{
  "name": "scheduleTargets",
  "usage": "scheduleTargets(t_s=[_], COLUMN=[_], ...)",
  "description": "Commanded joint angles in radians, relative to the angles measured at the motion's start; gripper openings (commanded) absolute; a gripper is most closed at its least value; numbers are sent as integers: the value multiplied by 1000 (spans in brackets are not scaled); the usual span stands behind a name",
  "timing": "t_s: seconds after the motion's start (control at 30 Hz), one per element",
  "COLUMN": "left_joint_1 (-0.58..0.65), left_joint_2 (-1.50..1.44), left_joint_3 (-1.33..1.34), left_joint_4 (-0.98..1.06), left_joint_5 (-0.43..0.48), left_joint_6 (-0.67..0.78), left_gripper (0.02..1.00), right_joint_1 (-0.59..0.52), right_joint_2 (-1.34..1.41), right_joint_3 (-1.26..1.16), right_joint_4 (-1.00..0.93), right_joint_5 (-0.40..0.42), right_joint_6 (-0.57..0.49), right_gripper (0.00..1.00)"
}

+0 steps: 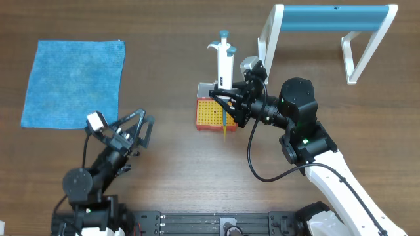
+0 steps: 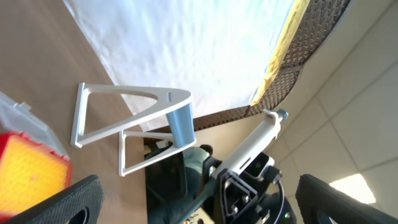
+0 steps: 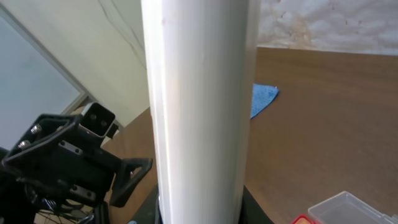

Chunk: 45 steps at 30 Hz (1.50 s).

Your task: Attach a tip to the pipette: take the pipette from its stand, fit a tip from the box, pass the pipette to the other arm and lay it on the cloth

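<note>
My right gripper [image 1: 225, 92] is shut on the white pipette [image 1: 224, 60], which has a blue cap and stands nearly upright above the red tip box [image 1: 209, 115]. A thin yellow tip [image 1: 225, 126] shows at the pipette's lower end, by the box's near edge. In the right wrist view the pipette body [image 3: 199, 106] is very close up. The blue cloth [image 1: 73, 74] lies flat at the far left. My left gripper [image 1: 136, 126] is open with nothing in it, high over the table between cloth and box. Its fingers [image 2: 74, 199] frame the pipette [image 2: 255, 146].
The white and blue pipette stand [image 1: 328, 19] sits at the far right, behind my right arm. The tip box's clear lid [image 3: 342, 208] lies open beside it. Bare wooden table [image 1: 170, 170] lies between the two arms.
</note>
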Motion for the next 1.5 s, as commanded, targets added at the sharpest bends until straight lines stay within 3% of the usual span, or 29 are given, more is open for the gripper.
scheduleTargets(t_s=[0.03,0.13,0.23,0.37,0.7,0.73,0.77,0.8,0.9,0.93,0.97,1.03,1.07,1.1,1.13,1.3,1.4,1.5], left_joint_1=[-1,-74,-230,-318,-382,-376,-370,-369,-369,-365,-356,-320,-294,-259,-198,48,100,134], left_joint_2=[385,632,855,1060,1099,1099,1099,1099,1099,1099,1099,1099,1099,1099,1096,1040,1044,1054], left_joint_3=[331,517,671,806,830,830,830,830,830,830,830,830,830,830,830,948,1129,1263], left_joint_4=[132,323,352,352,352,352,352,351,294,275,230,27,-79,-176,-253,-780,-1190,-1387], left_joint_5=[275,459,465,466,473,473,470,453,371,343,306,210,170,145,143,142,-51,-153], left_joint_6=[166,283,449,531,537,537,537,536,538,537,537,541,601,655,694,990,1225,1322], left_gripper=[996,998,998,998,989,801,459,29,27,27,29,27,27,29,25,25,25,25], right_joint_1=[-2,-2,-2,-2,-2,-2,-2,-2,-2,-2,-2,-14,-48,-87,-137,-177,-177,-177], right_joint_2=[-6,-6,-6,-6,-6,-6,-6,-6,-6,-6,-6,-6,-6,-6,-8,-34,-34,-34], right_joint_3=[14,14,14,14,14,14,14,14,14,14,14,14,14,14,14,14,14,14], right_joint_4=[7,7,11,12,14,14,14,14,14,14,14,-53,-165,-273,-354,-387,-386,-386], right_joint_5=[0,-5,-108,-238,-244,-244,-244,-244,-243,-243,-244,-243,-243,-237,-225,-40,130,182], right_joint_6=[12,67,140,237,270,270,270,270,270,270,270,258,185,100,84,50,40,40], right_gripper=[80,80,82,80,82,80,84,80,82,261,827,833,980,974,972,974,974,974])
